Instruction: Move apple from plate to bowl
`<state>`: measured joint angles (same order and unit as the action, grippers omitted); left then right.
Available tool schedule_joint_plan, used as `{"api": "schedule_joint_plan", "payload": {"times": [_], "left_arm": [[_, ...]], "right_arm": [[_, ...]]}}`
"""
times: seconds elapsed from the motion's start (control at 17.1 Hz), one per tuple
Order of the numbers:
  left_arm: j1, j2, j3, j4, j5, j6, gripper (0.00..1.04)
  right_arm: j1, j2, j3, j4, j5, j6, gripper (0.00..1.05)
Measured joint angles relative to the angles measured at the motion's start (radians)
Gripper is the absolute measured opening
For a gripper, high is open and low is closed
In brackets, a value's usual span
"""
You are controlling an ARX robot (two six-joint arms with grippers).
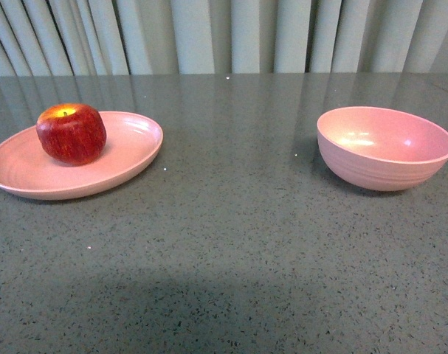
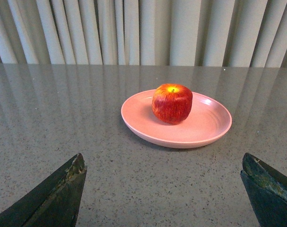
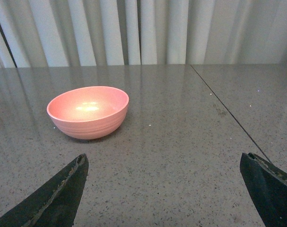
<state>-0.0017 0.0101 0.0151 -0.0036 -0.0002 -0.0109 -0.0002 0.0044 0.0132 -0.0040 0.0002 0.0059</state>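
Fingers (image 2: 63, 191) of the left gripper (image 2: 163, 161) stand wide apart and hold nothing. Fingers (image 3: 58, 194) of the right gripper (image 3: 163, 160) are likewise spread and hold nothing. Neither arm shows in the front view.

Position of task items: the apple (image 2: 172, 103) sits stem up on the plate (image 2: 207, 125), ahead of the left fingers, about midway between their lines and well apart from them. The bowl (image 3: 89, 116) stands upright with nothing in it, ahead of the right fingers and well apart from them, closer to the line of one finger than the other. No step of the move looks begun.

Risks, as judged:
- The apple is round and the plate's rim is low. If one finger touches first, the apple is likely to roll, possibly off the plate.
- A finger pressing on the rim could tip or slide the plate.
- The skin looks smooth, so an off-centre or shallow grip may let the apple slip during the carry.
- Plate and bowl are well apart, so the carry is long. A release from too high could bounce the apple or shove the bowl.

Surroundings: the speckled grey table (image 1: 231, 243), a pale curtain (image 1: 209, 37) behind it, and a thin seam (image 3: 223, 111) in the tabletop beyond the right fingers. Nothing visible stands between plate and bowl.
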Motion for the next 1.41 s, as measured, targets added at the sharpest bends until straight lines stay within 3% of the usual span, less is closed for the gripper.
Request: {"api": "schedule_joint_plan", "payload": {"times": [1.41], "left_arm": [[0.0,0.0,0.0,0.0,0.0,0.0,0.98]], "right_arm": [[0.0,0.0,0.0,-0.001,0.0,0.0,0.98]]}}
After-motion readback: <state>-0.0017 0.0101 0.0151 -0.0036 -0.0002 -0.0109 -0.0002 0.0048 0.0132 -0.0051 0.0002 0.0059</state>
